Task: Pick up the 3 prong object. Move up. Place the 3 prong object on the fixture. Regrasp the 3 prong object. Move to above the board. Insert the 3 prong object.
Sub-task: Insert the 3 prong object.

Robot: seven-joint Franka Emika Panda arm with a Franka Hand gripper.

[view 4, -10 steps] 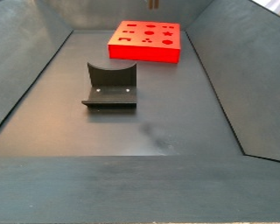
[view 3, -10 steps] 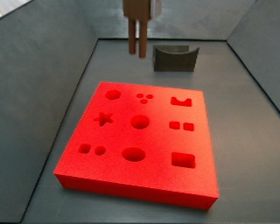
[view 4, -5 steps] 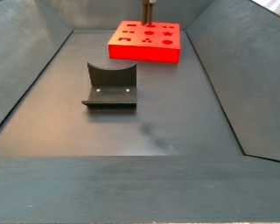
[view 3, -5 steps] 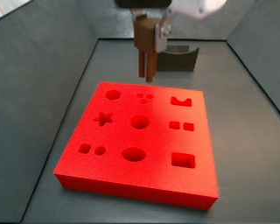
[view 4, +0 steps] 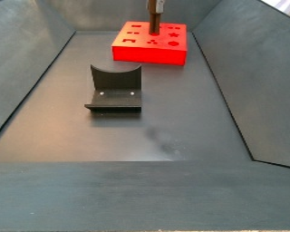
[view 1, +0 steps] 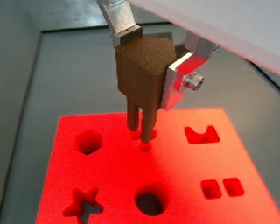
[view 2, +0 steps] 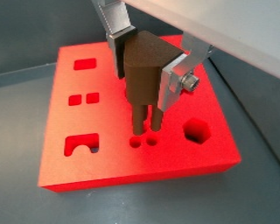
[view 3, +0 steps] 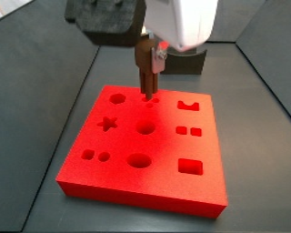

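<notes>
Red-orange and thick, the large rectangular board with its shaped cutouts lies flat on the grey floor, and in a side view it sits toward the far end of the enclosure. I read that flat, squared-up lie as deliberate: the holes face straight up, so anything coming down vertically meets them cleanly. There is bare floor on every side of it, and the sloped walls stand well apart from where I am working.

Next in size, the dark grey squat fixture with its curved notch stands alone on the floor, well apart from the board and carrying nothing, so I judge it has no further part in this step.

My claw hangs over the board's far edge region, its flat silver plates clenched on the upper body of the small brown wood-coloured 3 prong object. The piece is held upright with its prongs pointing down, which is what insertion calls for. In both wrist views the prong tips sit at or just above the three small dot holes; whether they have entered, I cannot tell.

Room is tight only there: the hexagon cutout lies just beside, so a sideways slip would land the prongs on solid red.
</notes>
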